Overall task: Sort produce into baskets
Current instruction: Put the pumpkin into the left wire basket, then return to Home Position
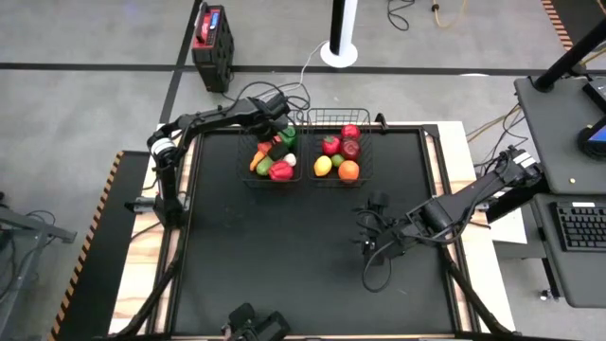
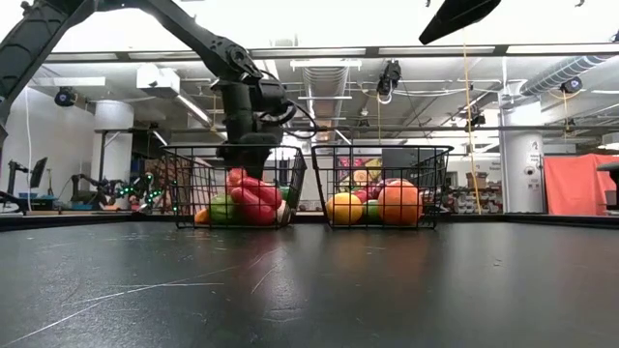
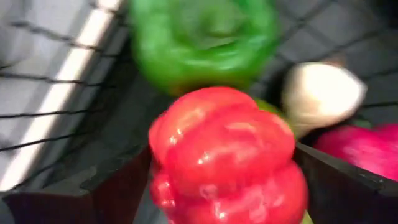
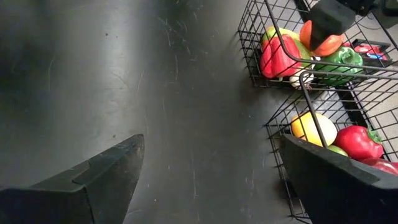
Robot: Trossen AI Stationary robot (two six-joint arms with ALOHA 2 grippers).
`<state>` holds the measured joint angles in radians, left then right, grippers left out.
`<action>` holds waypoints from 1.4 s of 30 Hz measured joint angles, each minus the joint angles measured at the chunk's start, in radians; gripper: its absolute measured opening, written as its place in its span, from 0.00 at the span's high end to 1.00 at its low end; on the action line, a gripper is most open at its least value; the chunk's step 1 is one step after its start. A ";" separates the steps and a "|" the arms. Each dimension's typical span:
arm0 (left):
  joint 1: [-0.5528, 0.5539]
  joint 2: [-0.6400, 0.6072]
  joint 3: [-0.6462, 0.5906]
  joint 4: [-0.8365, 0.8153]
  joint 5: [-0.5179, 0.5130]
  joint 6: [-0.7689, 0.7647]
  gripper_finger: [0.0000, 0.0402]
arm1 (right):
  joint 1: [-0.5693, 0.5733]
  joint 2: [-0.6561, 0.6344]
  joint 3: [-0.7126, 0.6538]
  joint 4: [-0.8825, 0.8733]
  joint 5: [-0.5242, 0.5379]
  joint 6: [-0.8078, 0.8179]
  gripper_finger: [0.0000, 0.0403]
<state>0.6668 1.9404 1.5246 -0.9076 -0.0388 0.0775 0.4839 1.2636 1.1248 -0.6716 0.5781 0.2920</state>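
Left gripper (image 3: 217,186) straddles glossy lobed red pepper (image 3: 227,162); jaws spread.

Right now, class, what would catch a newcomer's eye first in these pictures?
Two black wire baskets heaped with bright toy produce sit side by side at the table's far edge. The left gripper hangs over the left basket, fingers apart around a red pepper. The right gripper waits open over bare tabletop.
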 joint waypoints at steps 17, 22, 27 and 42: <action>-0.016 -0.032 0.000 -0.082 -0.233 -0.016 0.13 | 0.000 0.000 0.000 0.000 0.000 0.003 0.10; -0.043 -0.076 0.005 -0.095 -0.250 -0.033 0.13 | 0.000 0.000 0.000 0.004 0.000 0.004 0.10; -0.131 -0.152 0.014 -0.113 -0.267 -0.097 0.13 | 0.000 0.000 0.000 0.005 0.000 0.012 0.10; -0.832 -0.391 -0.101 0.065 -0.423 -0.259 0.13 | 0.026 0.000 -0.198 0.508 0.037 -0.231 0.10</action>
<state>-0.1657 1.5498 1.4236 -0.8425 -0.4620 -0.1819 0.5098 1.2640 0.9266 -0.1632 0.6155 0.0615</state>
